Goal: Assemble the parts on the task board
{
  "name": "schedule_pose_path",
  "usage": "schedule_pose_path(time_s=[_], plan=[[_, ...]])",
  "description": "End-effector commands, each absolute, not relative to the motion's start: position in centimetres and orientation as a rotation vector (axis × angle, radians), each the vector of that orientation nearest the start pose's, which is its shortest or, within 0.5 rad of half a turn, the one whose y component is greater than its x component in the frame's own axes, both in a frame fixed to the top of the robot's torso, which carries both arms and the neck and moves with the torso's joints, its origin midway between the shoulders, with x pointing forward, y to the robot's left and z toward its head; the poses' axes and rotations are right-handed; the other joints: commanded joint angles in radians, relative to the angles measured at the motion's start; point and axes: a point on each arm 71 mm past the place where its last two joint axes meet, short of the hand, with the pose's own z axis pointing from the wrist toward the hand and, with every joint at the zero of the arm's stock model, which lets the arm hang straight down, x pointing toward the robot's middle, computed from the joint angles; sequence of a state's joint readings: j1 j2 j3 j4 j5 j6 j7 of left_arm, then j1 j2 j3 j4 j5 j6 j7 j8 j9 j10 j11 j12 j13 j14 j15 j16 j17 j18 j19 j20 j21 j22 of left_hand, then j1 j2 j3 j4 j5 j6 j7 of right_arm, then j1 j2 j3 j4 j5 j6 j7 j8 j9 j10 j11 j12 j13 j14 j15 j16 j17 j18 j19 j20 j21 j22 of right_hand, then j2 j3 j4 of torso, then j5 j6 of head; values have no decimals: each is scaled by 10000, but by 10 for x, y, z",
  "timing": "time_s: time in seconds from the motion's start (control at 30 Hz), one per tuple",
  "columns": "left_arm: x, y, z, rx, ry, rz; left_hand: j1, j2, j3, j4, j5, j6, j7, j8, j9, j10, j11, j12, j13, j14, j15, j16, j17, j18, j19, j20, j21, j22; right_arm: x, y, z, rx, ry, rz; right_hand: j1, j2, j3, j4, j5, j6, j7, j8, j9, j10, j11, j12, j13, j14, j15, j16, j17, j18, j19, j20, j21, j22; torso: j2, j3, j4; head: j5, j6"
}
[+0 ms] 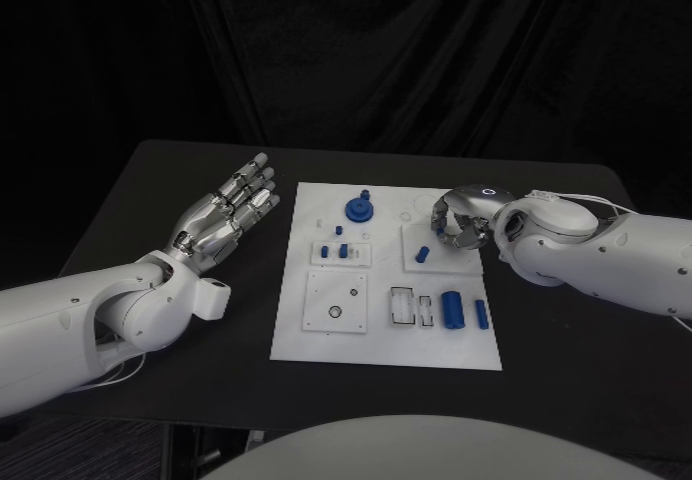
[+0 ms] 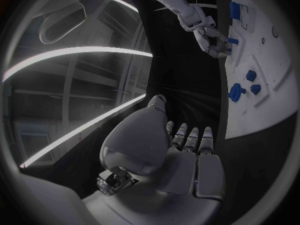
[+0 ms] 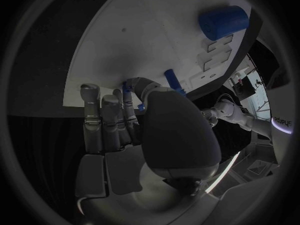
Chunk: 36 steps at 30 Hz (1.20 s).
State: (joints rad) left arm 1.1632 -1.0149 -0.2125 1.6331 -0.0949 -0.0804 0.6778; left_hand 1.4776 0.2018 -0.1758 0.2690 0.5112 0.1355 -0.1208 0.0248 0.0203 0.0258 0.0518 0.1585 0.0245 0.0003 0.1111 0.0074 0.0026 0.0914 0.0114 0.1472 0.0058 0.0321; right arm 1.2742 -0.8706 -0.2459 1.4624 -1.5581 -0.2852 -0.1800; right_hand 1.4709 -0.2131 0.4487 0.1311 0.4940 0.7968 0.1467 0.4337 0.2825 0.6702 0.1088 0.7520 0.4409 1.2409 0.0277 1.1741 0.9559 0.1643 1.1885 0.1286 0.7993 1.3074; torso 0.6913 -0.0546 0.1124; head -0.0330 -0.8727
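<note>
Board (image 1: pixel 387 345): we see the white plate mid-table, its near edge bare.
Near parts: a blue cylinder (image 1: pixel 453 309) and a slimmer bar (image 1: pixel 480 315) lie to the right of the empty slots.
Left hand (image 1: pixel 228 212): beside the board's left edge, fingers straight and apart, holding nothing.
Right hand (image 1: pixel 462 215): over the far right corner, fingers curled down; we cannot tell whether they hold anything.
Far part: a blue knob (image 1: pixel 358 208).

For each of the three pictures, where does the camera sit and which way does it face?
Head view: on the head, looking down on the task board; both arms show.
Left wrist view: behind the left hand, facing across the table.
Right wrist view: behind the right hand, facing the board.
Shared: head and left wrist views both show the right hand.
</note>
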Motion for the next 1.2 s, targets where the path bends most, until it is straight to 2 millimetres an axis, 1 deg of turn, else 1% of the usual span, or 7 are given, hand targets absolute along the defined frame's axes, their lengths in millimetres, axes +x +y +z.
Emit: schedule_pose_path(time_s=[0.03,0.33,0.37,0.63,0.9,0.97,1.2], plan=[[422,250,-214,-8632,12957,-18665,111,1,76,16,54,-16,123,-52,-1,9,140,77,18,16,83,34,9,159,-24,103,32,17,480,-242,-233,-2681,18215,3797,-99,22,45,3,-50,-62,-16,-65,-23,31,17,-69,-12,30,13,-43,-13,-98,34,20,-53,561,1,5,13,-9,1],[423,250,-216,-8673,13046,-18691,186,1,158,-19,109,-14,241,-52,0,10,259,122,23,32,184,105,30,200,-5,237,42,52,480,-243,-235,-2487,18072,4038,98,248,195,-278,-30,370,84,154,122,608,-109,-36,-168,212,-100,89,52,-133,242,-75,219,653,4,14,-4,0,1],[423,250,-216,-8677,13055,-18694,201,-1,183,-22,116,-20,271,-52,-1,9,290,141,25,40,235,136,38,207,2,294,46,62,480,-243,-235,-2468,18031,4080,105,289,191,-306,-51,456,74,211,163,725,-131,-29,-193,265,-120,122,78,-151,307,-93,317,678,3,12,-4,-3,1],[424,249,-217,-8718,13151,-18698,236,-4,241,-36,131,-1,359,-48,2,10,376,189,31,54,328,184,51,216,15,392,51,79,481,-242,-233,-2307,17769,4387,81,471,90,-453,-273,931,-49,565,497,1448,-293,-173,-444,508,-252,211,114,-206,569,-210,602,735,0,9,-9,-11,1],[424,249,-219,-8769,13247,-18668,332,-29,349,-123,183,27,497,-43,7,7,495,242,37,65,407,228,60,229,33,487,59,100,481,-243,-232,-2233,17532,4500,228,507,110,-636,-237,914,-87,582,622,1877,-378,-280,-567,531,-336,118,-23,-207,627,-301,605,740,1,7,-8,-22,1],[424,249,-219,-8775,13255,-18661,356,-35,388,-150,196,62,581,-37,13,-2,530,247,36,58,388,210,54,249,36,496,59,100,481,-243,-231,-2217,17479,4517,247,510,116,-659,-220,917,-89,583,636,1921,-384,-298,-581,535,-344,109,-32,-209,635,-310,612,743,0,10,-9,-18,1],[424,250,-221,-8823,13298,-18631,375,-42,444,-183,223,107,682,-29,19,-14,592,285,40,48,318,189,47,305,39,489,59,100,481,-243,-228,-1985,17040,4769,299,515,138,-730,-160,947,-99,588,684,2034,-396,-390,-641,596,-367,115,-14,-226,695,-340,696,769,2,7,-8,-18,1]])
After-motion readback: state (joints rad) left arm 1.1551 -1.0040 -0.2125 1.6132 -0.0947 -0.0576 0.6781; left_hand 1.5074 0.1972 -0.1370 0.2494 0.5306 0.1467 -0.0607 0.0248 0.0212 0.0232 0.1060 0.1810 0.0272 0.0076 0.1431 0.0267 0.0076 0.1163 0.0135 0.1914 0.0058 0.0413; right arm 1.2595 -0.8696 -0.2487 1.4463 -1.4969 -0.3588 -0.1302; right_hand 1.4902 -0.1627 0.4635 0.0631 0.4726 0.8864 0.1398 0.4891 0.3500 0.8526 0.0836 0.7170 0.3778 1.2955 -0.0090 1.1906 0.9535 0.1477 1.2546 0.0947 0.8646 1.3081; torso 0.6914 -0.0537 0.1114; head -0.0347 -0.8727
